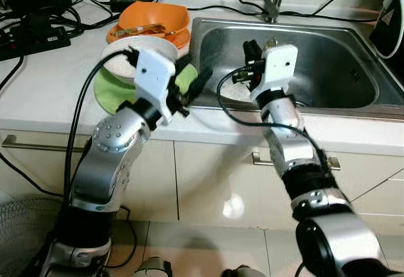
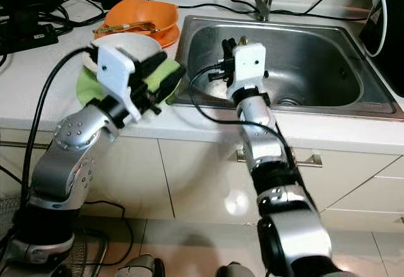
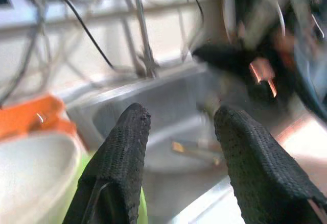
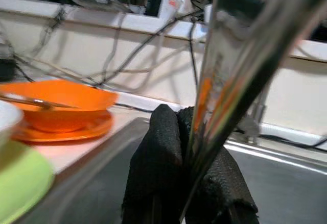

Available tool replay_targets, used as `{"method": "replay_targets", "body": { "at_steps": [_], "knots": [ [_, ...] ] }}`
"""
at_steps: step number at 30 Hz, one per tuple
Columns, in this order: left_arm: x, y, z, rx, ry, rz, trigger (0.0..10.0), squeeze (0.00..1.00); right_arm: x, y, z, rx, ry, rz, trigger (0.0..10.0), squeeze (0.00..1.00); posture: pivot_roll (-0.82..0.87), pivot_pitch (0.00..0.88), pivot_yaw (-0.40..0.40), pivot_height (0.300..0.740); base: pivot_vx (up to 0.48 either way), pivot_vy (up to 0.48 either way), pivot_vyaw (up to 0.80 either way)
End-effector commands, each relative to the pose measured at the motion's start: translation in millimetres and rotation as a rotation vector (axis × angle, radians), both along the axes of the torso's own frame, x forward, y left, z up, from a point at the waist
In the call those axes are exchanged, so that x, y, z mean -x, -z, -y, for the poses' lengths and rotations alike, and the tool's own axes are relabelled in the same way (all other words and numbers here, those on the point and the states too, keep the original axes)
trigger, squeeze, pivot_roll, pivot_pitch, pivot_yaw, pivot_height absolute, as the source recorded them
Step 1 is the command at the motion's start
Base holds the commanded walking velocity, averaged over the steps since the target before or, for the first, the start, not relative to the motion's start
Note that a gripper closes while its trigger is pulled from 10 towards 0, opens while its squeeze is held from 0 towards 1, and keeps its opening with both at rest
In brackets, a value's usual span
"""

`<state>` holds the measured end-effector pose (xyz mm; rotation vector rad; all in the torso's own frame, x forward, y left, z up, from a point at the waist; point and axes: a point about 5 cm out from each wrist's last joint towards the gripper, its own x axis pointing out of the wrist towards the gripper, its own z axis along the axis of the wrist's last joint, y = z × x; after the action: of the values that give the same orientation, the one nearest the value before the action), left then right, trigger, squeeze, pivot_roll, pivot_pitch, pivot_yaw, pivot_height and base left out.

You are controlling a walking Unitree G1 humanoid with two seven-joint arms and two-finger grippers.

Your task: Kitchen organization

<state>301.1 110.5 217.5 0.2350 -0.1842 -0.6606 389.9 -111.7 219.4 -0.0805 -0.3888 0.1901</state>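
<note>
Gripping a shiny, flat metal utensil (image 4: pixel 232 76) between its black fingers (image 4: pixel 153 173), the right gripper (image 1: pixel 252 59) is raised over the left half of the stainless steel sink (image 1: pixel 341 69); the utensil is too close and blurred in the right wrist view to say what kind it is. The left gripper (image 1: pixel 189 84) hangs at the sink's left rim with its two fingers (image 3: pixel 122 157) spread well apart and nothing between them, just above the lime green plate (image 1: pixel 110 94) at the front edge of the white countertop (image 1: pixel 44 88). A white bowl (image 1: pixel 126 59) sits on that green plate. Behind it, toward the countertop's back edge, an orange bowl (image 1: pixel 158 15) rests on an orange plate (image 1: pixel 180 39).
</note>
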Motion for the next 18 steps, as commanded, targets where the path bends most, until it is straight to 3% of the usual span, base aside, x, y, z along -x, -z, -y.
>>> {"method": "replay_targets", "body": {
  "at_steps": [1,3,4,5,18],
  "knots": [
    [7.1,11,5.2,-0.056,0.035,-0.042,10.0,0.0,-8.7,-7,10.0,0.011,0.054,-0.025,0.0,0.0,0.1,0.075,-0.03,0.718,0.0,0.0,0.0],
    [9.9,15,5.8,-0.066,0.038,-0.061,10.0,0.0,-13.0,-8,14.4,0.012,0.079,-0.052,0.0,0.0,0.11,0.075,-0.033,0.718,0.0,0.0,0.0],
    [12.0,18,6.0,-0.071,0.039,-0.074,10.0,0.0,-16.0,-9,17.4,0.012,0.099,-0.076,3.0,0.0,0.11,0.075,-0.033,0.718,0.0,0.0,0.0],
    [14.3,21,5.8,-0.072,0.039,-0.088,10.0,0.0,-18.5,-11,19.2,0.014,0.112,-0.096,10.0,0.0,0.11,0.076,-0.034,0.718,0.0,0.0,0.0],
    [29.7,31,4.5,-0.062,0.017,-0.151,10.0,0.0,-29.6,3,18.4,0.014,0.125,-0.336,10.0,0.0,0.14,0.08,-0.052,0.718,0.0,0.0,0.0]
  ]
}}
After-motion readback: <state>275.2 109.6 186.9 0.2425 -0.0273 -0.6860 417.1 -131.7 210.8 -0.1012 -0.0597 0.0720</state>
